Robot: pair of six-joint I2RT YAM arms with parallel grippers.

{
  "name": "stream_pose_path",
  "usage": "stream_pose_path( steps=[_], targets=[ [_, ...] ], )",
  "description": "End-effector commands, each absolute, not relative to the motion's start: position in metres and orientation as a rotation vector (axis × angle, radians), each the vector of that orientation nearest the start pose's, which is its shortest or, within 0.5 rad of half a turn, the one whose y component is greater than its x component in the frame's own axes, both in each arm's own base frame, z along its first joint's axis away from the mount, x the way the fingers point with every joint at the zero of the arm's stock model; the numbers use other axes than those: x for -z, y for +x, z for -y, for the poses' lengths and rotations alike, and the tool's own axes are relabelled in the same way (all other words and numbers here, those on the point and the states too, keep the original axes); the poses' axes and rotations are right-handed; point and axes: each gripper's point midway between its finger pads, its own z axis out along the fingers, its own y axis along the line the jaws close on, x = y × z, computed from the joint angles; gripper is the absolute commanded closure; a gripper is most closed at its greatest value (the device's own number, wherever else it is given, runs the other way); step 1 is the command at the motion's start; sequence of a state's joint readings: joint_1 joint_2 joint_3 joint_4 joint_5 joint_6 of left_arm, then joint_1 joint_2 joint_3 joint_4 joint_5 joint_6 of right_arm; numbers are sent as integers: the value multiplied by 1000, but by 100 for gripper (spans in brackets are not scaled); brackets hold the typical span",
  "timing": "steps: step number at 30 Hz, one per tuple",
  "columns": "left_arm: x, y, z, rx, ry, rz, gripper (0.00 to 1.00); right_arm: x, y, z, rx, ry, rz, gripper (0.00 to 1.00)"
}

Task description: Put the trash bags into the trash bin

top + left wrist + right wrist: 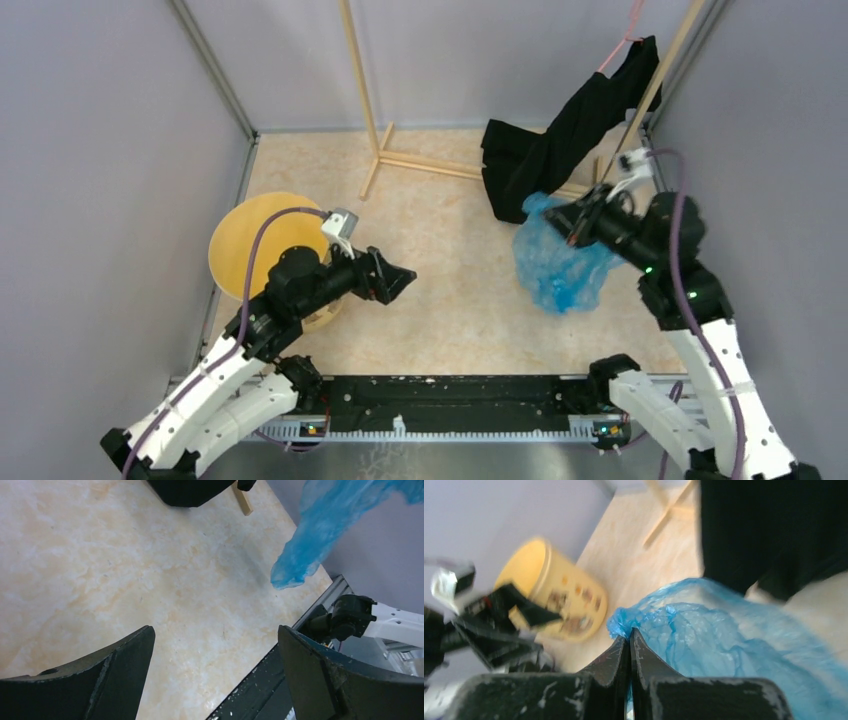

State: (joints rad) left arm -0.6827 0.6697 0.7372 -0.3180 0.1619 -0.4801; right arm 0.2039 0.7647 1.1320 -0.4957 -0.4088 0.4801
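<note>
No legible text anywhere; dark printing on the trash bin (574, 605) too blurred.

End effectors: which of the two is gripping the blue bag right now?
The right end effector, shut on the blue bag; the left end effector stands open, holding nothing.

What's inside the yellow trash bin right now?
Only bare yellow interior shows in the trash bin; the left arm hides its near side. The trash bag hangs from the right claw.

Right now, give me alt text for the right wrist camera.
The right gripper is shut on a fold of the blue bag, which spreads to the right. The yellow bin stands beyond on the left, and black cloth hangs at upper right.
</note>
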Motion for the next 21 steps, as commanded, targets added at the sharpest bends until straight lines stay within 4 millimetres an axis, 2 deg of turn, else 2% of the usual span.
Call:
stream_pose_path(
  steps=[1,4,5,7,9,11,14,16,19,21],
  targets=[
    [-235,169,207,1038,178,-1989,1,-316,209,-205,-1048,-139,-1848,100],
    [-229,167,205,1048,153,-2001,1,-256,183,-262,-1042,-270,-1974,100],
    [-229,168,206,1046,154,-2006,1,-242,176,-276,-1024,-298,-1999,100],
    [-229,170,207,1038,157,-2020,1,-228,163,-304,-1054,-360,-1997,100],
    [-227,173,210,1026,159,-2046,1,-229,160,-326,-1139,-401,-1962,100],
    [-226,174,213,1030,157,-2065,1,-226,159,-339,-1174,-443,-1958,98],
    [-225,174,216,1051,149,-2083,1,-220,161,-347,-1153,-506,-1959,98],
    [-221,175,216,1047,136,-2087,1,-223,163,-347,-1128,-548,-1924,97],
    [-222,178,210,1016,101,-2082,1,-251,182,-340,-1025,-578,-1830,96],
    [-230,181,205,991,77,-2055,1,-290,205,-332,-977,-561,-1746,96]
  ],
)
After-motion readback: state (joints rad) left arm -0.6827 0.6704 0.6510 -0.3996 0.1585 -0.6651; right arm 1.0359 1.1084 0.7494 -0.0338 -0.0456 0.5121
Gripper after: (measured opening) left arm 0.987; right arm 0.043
